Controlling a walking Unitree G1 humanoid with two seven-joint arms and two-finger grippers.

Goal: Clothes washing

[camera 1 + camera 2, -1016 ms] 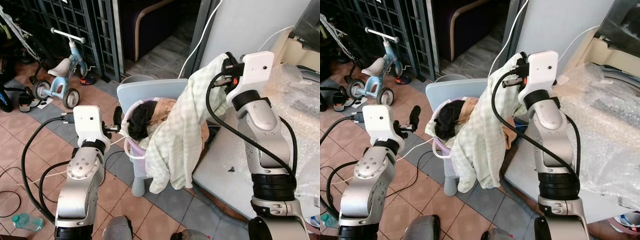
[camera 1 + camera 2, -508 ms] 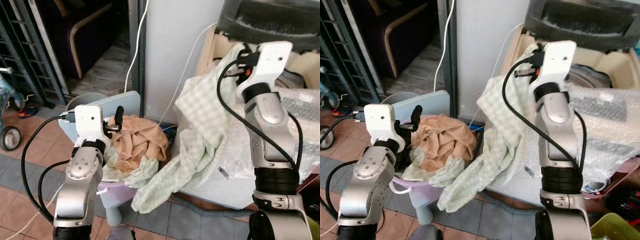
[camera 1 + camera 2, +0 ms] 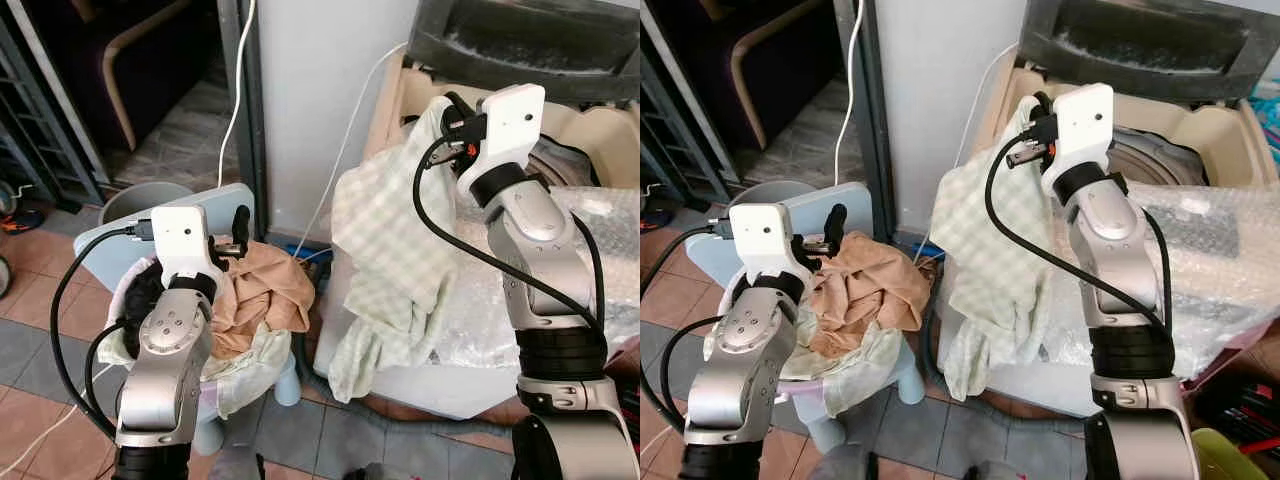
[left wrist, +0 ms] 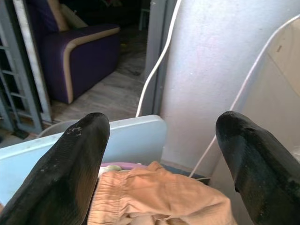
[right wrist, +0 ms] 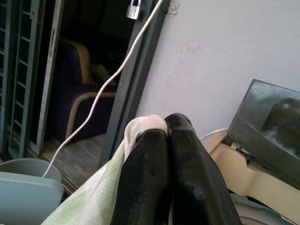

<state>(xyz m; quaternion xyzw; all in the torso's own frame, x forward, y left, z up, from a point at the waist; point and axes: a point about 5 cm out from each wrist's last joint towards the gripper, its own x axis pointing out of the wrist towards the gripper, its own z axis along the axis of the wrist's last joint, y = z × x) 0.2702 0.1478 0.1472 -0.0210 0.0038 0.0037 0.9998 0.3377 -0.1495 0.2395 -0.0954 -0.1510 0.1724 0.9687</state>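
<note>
My right gripper (image 5: pixel 166 136) is shut on a pale green checked cloth (image 3: pixel 395 250), raised beside the open top-loading washing machine (image 3: pixel 1180 140). The cloth hangs down over the machine's front left corner. A purple laundry basket (image 3: pixel 215 395) on a small blue chair (image 3: pixel 110 235) holds a tan garment (image 3: pixel 265 290), a dark garment (image 3: pixel 140 295) and pale green fabric. My left gripper (image 4: pixel 161 154) hovers open just above the tan garment (image 4: pixel 154 197), with the chair back beyond it.
Bubble wrap (image 3: pixel 1215 250) covers the washer's top. A white cable (image 3: pixel 235 90) runs down the grey door frame. A purple armchair (image 4: pixel 79 51) stands in the dark room behind. A grey hose (image 3: pixel 320 375) lies on the tiled floor by the machine.
The camera has shifted, so the washer's tub is more in view. My right gripper has carried the checked cloth closer to the tub, and its lower end has lifted off the basket.
</note>
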